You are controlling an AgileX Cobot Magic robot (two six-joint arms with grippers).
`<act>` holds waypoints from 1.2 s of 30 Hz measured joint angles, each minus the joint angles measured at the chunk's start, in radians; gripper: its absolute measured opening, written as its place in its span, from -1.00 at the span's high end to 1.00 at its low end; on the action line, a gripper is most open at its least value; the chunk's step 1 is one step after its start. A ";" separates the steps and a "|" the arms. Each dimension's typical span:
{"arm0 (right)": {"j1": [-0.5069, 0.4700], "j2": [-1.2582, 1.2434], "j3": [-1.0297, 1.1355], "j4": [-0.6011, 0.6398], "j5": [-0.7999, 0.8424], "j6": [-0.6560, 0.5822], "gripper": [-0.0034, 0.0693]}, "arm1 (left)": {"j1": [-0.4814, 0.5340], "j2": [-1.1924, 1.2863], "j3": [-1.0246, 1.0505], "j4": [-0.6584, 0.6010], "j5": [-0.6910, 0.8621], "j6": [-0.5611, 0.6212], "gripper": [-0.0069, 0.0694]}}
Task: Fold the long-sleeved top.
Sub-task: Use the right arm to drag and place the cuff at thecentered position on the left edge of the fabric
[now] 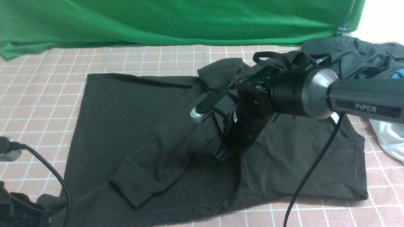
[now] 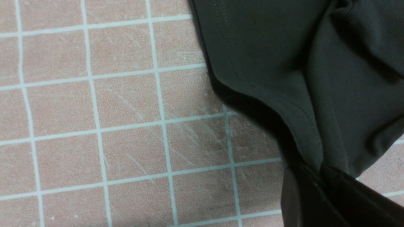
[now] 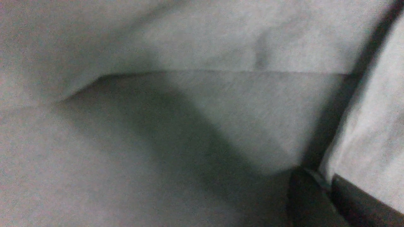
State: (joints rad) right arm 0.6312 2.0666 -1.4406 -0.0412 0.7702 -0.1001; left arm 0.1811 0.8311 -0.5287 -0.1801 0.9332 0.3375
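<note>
- Long-sleeved top (image 1: 126, 126): black matte cotton jersey, spread mostly flat in the middle of the surface (image 1: 41, 94), neck end toward the robot's right, hem toward its left.
- One sleeve (image 1: 164, 151) lies folded diagonally across the body panel, a soft tube shape. Its ribbed cuff (image 1: 135, 192) is near the front edge.
- Stitched seams show along the hem and side. Shallow wrinkles run around the folded sleeve.
- Surface: pink, slightly scuffed, with a white grid of squares.
- Right gripper (image 1: 224, 153): black, pointing down onto the middle of the top just beside the folded sleeve. Its jaws are closed, and a thin sliver of cloth seems pinched between the tips in the blurred right wrist view.
- Left gripper (image 2: 318, 170): at the top's near-left corner, jaws closed on a double-stitched edge. The fabric is bunched into a narrow pleat there.
- Green cloth backdrop (image 1: 157, 19): smooth drape, wrinkled where it meets the surface.
- Far right: crumpled dark grey garment (image 1: 356, 53), a bit of blue fabric (image 1: 399, 74) and white cloth (image 1: 389, 138), all apart from the top's body.
</note>
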 joint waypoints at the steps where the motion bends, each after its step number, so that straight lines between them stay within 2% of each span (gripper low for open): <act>1: 0.000 -0.010 0.000 0.024 0.033 -0.025 0.79 | 0.000 0.000 0.000 0.000 0.000 -0.001 0.72; 11: 0.068 -0.203 0.000 0.065 0.260 -0.110 0.79 | 0.000 0.000 0.000 0.000 -0.004 -0.001 0.72; 19: 0.098 -0.248 0.009 0.113 0.393 -0.149 0.79 | 0.000 0.000 0.000 0.000 -0.006 -0.001 0.72; 27: 0.100 -0.253 0.171 0.187 0.407 -0.192 0.77 | 0.000 0.000 0.000 0.002 -0.006 -0.001 0.72; 29: 0.100 -0.253 0.178 0.185 0.367 -0.178 0.63 | 0.000 0.000 0.000 0.003 -0.007 -0.001 0.72; 30: 0.100 -0.253 0.172 0.184 0.343 -0.166 0.49 | 0.000 0.000 0.000 0.003 -0.007 -0.001 0.72; 31: 0.100 -0.253 0.157 0.184 0.324 -0.153 0.26 | 0.000 0.000 0.000 0.004 -0.008 -0.001 0.72; 32: 0.100 -0.253 0.154 0.184 0.322 -0.149 0.18 | 0.000 0.000 0.000 0.004 -0.008 -0.001 0.72; 33: 0.100 -0.254 0.127 0.184 0.314 -0.136 -0.10 | 0.000 0.000 0.000 0.004 -0.008 -0.001 0.72; 35: 0.100 -0.260 0.080 0.182 0.313 -0.124 -0.53 | 0.000 0.000 0.000 0.004 -0.008 -0.001 0.72; 36: 0.100 -0.265 0.057 0.178 0.309 -0.115 -0.69 | 0.000 0.000 0.000 0.004 -0.008 -0.001 0.72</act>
State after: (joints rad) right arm 0.7312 1.8020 -1.3837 0.1367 1.0790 -0.2151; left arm 0.1811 0.8311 -0.5287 -0.1764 0.9257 0.3364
